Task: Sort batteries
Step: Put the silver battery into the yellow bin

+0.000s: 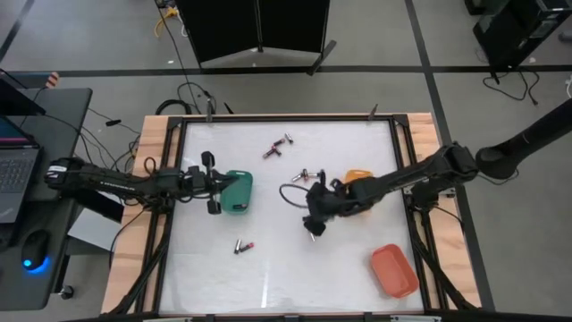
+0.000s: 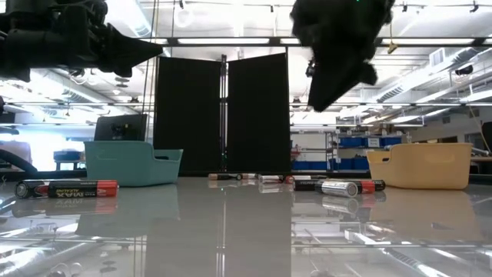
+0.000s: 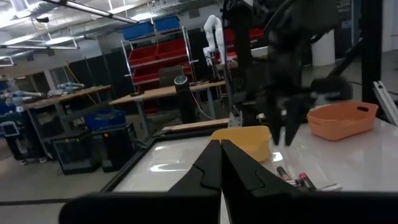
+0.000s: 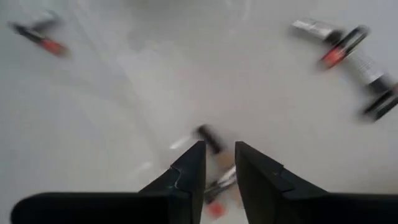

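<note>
Closest to the low camera lies a battery pair (image 2: 65, 188), one silver, one dark with a red end, on the table (image 1: 268, 277) at about seven o'clock from its middle.

From three o'clock the right arm (image 1: 420, 174) reaches in to just past the table's centre. From nine o'clock the left arm (image 1: 116, 179) stretches in level above the table.

Three trays sit on the surface: a red tray (image 1: 395, 270) at five o'clock, a green tray (image 1: 237, 192) at nine o'clock and a yellow tray (image 1: 357, 175) at two o'clock, partly under the right arm.

At the green tray's outer side hangs the left gripper (image 3: 221, 146), its fingers pressed together with nothing between them.

Pointing down at the surface, the right gripper (image 4: 219, 152) has its fingers parted by a narrow gap and grips nothing. One battery (image 4: 208, 138) lies on the table below the fingertips, and a blurred red-ended bit shows lower in the gap. Neither finger touches it.

More batteries lie loose: a cluster (image 1: 308, 174) at one o'clock, just beside the yellow tray, and four (image 1: 278, 146) at twelve o'clock near the far edge.
</note>
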`<act>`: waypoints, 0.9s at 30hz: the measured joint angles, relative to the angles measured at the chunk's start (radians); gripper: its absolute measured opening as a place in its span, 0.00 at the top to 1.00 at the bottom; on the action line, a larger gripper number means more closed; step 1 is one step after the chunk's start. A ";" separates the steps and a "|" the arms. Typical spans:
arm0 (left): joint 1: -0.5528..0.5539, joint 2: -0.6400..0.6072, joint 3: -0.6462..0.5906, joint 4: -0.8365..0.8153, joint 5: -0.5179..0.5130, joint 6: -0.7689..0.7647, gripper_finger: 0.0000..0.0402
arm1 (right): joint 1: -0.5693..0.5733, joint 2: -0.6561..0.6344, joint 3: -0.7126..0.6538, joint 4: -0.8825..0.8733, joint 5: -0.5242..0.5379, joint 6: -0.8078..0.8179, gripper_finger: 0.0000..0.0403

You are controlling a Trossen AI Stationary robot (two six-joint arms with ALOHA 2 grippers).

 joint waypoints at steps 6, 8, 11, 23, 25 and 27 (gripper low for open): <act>0.061 0.008 0.015 -0.008 0.072 0.011 0.98 | -0.181 0.005 0.000 -0.018 -0.109 -0.344 0.72; 0.074 0.009 0.015 -0.013 0.076 0.011 0.98 | -0.243 0.005 0.000 -0.021 -0.123 -0.455 0.72; 0.094 0.010 0.015 -0.038 0.075 0.008 0.99 | -0.315 0.018 0.002 -0.023 -0.132 -0.588 0.70; 0.125 0.010 0.016 -0.098 0.054 -0.007 0.99 | -0.434 0.193 0.066 -0.055 -0.136 -0.846 0.53; 0.125 0.010 0.016 -0.105 0.052 -0.007 0.99 | -0.441 0.224 0.086 -0.065 -0.136 -0.865 0.51; 0.125 0.010 0.016 -0.110 0.051 -0.008 0.99 | -0.447 0.251 0.105 -0.073 -0.136 -0.881 0.50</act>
